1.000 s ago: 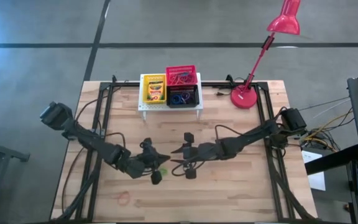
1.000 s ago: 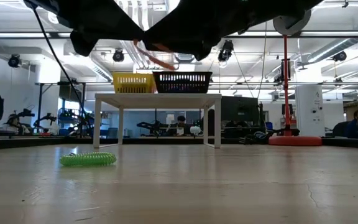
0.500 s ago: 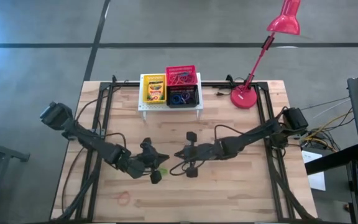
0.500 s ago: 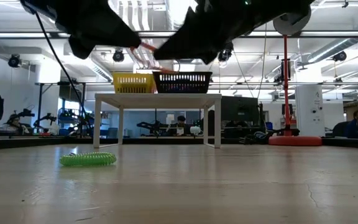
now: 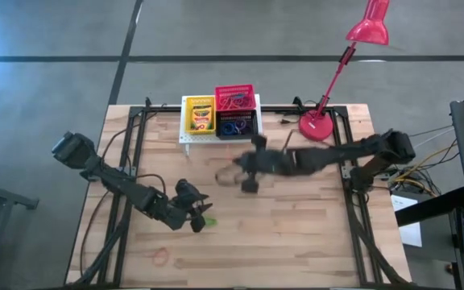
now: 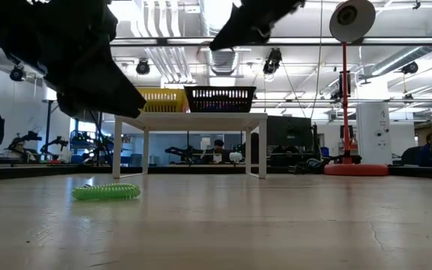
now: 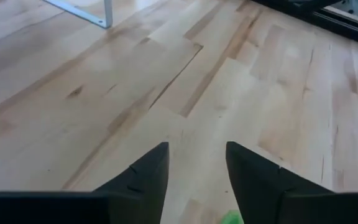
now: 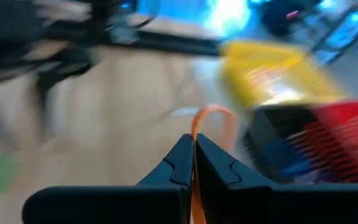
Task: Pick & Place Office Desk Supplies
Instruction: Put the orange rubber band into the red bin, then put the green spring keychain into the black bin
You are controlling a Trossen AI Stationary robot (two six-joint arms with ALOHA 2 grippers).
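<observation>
Orange elastic loop [image 8: 211, 134] pinched between right gripper [image 8: 193, 163] fingers [image 8: 178, 163], pads pressed flat together on the band, loop arching up past the tips and a strand trailing down between them. Right gripper [image 5: 244, 171] in the high view near table centre, at about 6 o'clock from the white stand [image 5: 185, 138], clear of the wood; arm stretched in from 3 o'clock. Blurred in both views. Ahead of the fingers: yellow basket [image 8: 272, 68], red basket [image 8: 344, 127], dark one just beside.

Left gripper [image 7: 196, 169] fingers [image 7: 148, 171] parted to a moderate gap, bare wood showing between, nothing held. Sits toward 7 o'clock of table centre [image 5: 196, 216], well apart from the right gripper, arm coming from 9 o'clock. Green coiled loop [image 5: 208, 221] on the table just beside the fingertips; whether touching, cannot tell. Same green coil [image 6: 106, 192] lying flat on the wood in the low view.

On the stand at 12 o'clock of the table [image 5: 312, 242]: yellow basket [image 5: 199, 115] holding a crayon box [image 5: 200, 113], red basket [image 5: 235, 99] with loops inside, black basket [image 5: 237, 127] with blue loops. One thin red loop [image 5: 161, 258] alone at 7 o'clock near the table edge. Red desk lamp [image 5: 317, 126] base at 1 o'clock.
</observation>
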